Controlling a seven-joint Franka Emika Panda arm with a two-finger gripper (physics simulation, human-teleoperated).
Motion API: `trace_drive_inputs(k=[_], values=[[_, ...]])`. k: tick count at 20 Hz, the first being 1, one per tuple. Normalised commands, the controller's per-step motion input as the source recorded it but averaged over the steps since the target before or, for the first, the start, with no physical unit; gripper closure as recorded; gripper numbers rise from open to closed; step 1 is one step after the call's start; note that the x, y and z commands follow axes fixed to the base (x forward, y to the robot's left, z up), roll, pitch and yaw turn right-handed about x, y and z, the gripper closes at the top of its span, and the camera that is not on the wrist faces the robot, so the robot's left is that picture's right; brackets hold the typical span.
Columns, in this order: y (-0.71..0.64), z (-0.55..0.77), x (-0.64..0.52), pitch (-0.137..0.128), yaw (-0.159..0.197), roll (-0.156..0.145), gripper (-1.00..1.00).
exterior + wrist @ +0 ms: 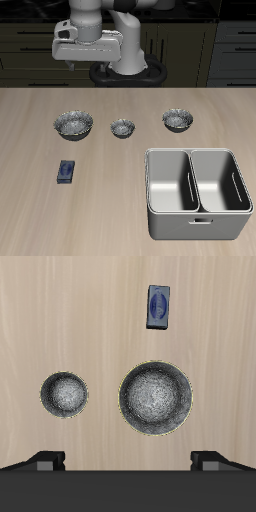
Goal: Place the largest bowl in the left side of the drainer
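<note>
The largest bowl point(74, 124) is a wide, shiny grey bowl with a speckled inside, standing upright on the table. In the wrist view it point(155, 398) lies just ahead of my fingers. My gripper point(88, 64) hangs high above the table's back edge, behind this bowl, open and empty. Its fingertips point(45, 461) stand wide apart. The drainer point(170, 152), a grey metal tub with two deep empty compartments, stands near the table's front edge, well away from the bowl.
The tiny bowl point(122, 128) stands beside the largest bowl and also shows in the wrist view point(64, 394). The mid-sized bowl point(177, 120) stands behind the drainer. A small blue flat object point(66, 171) lies in front of the largest bowl.
</note>
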Motion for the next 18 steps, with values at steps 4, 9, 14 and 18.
trace_drive_inputs(k=[4, 9, 14, 18], values=[[-0.08, 0.04, 0.0, -0.005, -0.006, 0.002, -1.0], [-0.09, -0.05, 0.05, -0.017, 0.009, -0.019, -1.0], [-0.07, -0.18, 0.08, 0.0, 0.004, -0.011, -1.0], [-0.05, -0.31, 0.1, 0.019, 0.02, -0.009, -1.0]])
